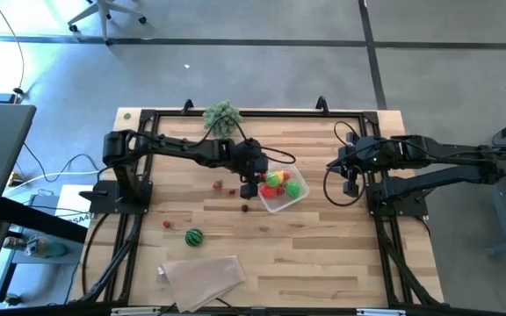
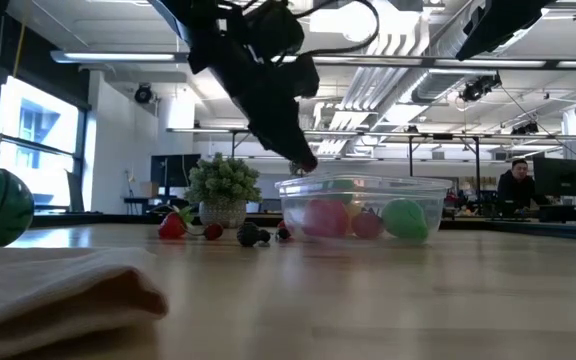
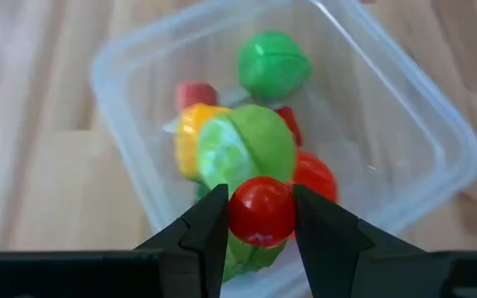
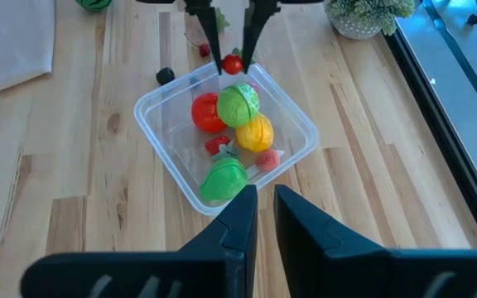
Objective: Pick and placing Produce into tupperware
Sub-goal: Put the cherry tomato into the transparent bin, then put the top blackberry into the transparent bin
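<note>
Over the tupperware (image 3: 437, 124) rim, our left end effector (image 3: 261, 217) is gripping a small red tomato (image 3: 261, 211). We reckon dropping it this close to the edge lands it in the tupperware. Right end effector (image 4: 259, 217) sits clenched beside the tupperware.

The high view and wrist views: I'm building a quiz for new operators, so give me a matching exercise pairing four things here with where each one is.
Things:
1. small red ball
2. striped watermelon
3. beige cloth
4. right gripper

Places:
A. on bare table, outside the tupperware
B. between the left gripper fingers, over the tupperware
C. hanging apart from the tupperware, holding nothing
D. at the table's near edge, beside the watermelon

Pairs: 1-B, 2-A, 3-D, 4-C
</note>
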